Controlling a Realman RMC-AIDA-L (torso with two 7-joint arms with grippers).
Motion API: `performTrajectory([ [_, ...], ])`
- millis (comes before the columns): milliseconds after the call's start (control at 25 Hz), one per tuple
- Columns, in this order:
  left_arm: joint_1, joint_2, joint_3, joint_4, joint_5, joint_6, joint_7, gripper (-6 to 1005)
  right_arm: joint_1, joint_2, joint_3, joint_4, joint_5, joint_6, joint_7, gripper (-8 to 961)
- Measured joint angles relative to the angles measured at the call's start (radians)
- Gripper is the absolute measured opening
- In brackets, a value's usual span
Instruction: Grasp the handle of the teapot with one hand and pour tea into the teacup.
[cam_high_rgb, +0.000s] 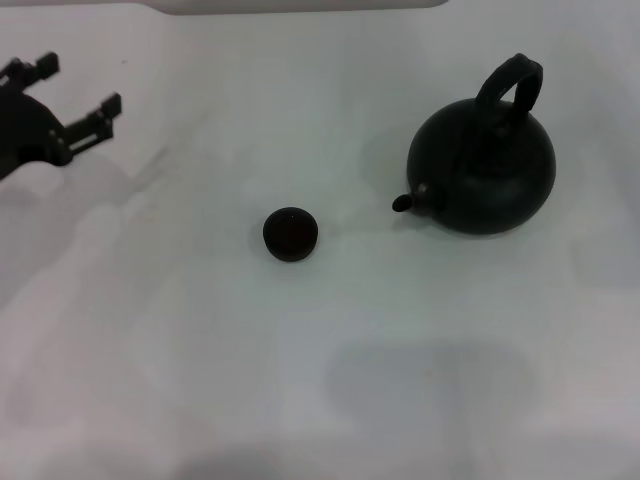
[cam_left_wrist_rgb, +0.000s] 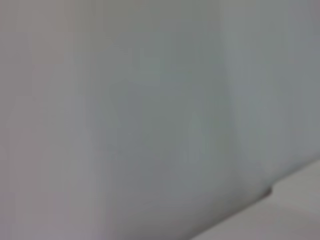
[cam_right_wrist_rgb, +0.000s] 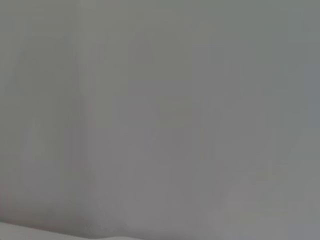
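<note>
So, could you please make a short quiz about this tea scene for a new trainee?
1. True or false: the teapot stands upright on the table.
2. The spout points toward which side?
A. the robot's left, toward the teacup
B. the robot's right, away from the cup
C. straight up
3. Which gripper shows in the head view, and is it holding anything?

Key
1. True; the handle arches over its top, ungrasped.
2. A.
3. The left gripper, open and empty, at the far left, apart from both items. The right gripper is not in view.
</note>
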Motion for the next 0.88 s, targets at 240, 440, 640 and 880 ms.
performTrajectory([
  [240,-0.042,0.007,-0.053,-0.092,-0.064,-0.009,0.006,877,0.026,-0.010,0.079,0.100,0.073,-0.012,-0.137,444],
  [440,-0.092,0.007,-0.123,-0.203,-0.065,-0.008,0.028,878,0.052,-0.006,0.217,0.188,0.120,-0.050,-0.281,444],
  [640,-0.105,0.002,-0.133,-0.259,-0.079,-0.010,0.064,878,0.071,-0.010,0.247,0.230,0.124,-0.061,-0.326,444],
  [880,-0.106,0.006,-0.135,-0.276,-0.183,-0.013,0.147,878,0.096,-0.006,0.249,0.264,0.132,-0.057,-0.317,444],
])
